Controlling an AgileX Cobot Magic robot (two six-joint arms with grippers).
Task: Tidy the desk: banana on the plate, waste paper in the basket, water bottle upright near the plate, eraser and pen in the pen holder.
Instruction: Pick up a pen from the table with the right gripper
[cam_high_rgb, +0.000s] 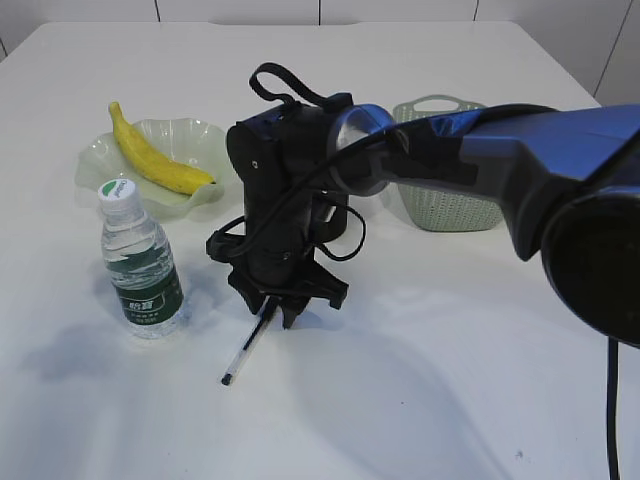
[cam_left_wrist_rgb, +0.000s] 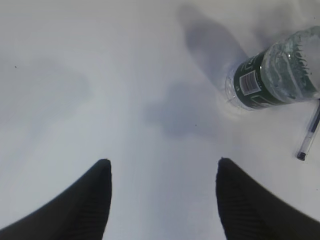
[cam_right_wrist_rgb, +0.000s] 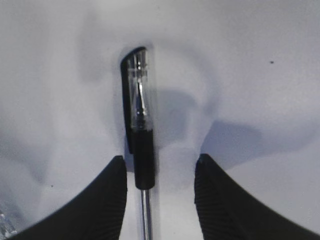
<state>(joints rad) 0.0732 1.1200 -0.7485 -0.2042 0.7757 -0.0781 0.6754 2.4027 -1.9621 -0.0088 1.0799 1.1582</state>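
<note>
A clear pen (cam_high_rgb: 245, 350) with black cap and grip lies on the white table. My right gripper (cam_high_rgb: 278, 315) is lowered over its upper end. In the right wrist view the pen (cam_right_wrist_rgb: 140, 135) runs between the open fingers, closer to the left one, and the gripper (cam_right_wrist_rgb: 160, 162) is not closed on it. The banana (cam_high_rgb: 155, 160) lies on the pale green plate (cam_high_rgb: 190, 135). The water bottle (cam_high_rgb: 140, 265) stands upright in front of the plate. My left gripper (cam_left_wrist_rgb: 162, 162) is open over bare table, with the bottle (cam_left_wrist_rgb: 275, 75) and pen (cam_left_wrist_rgb: 309, 137) at its upper right. Eraser and waste paper are out of view, and the pen holder is partly hidden behind my right gripper.
The green basket (cam_high_rgb: 445, 205) stands at the back right, partly behind my right arm, which reaches across the middle of the table. White table surface stretches along the front and right.
</note>
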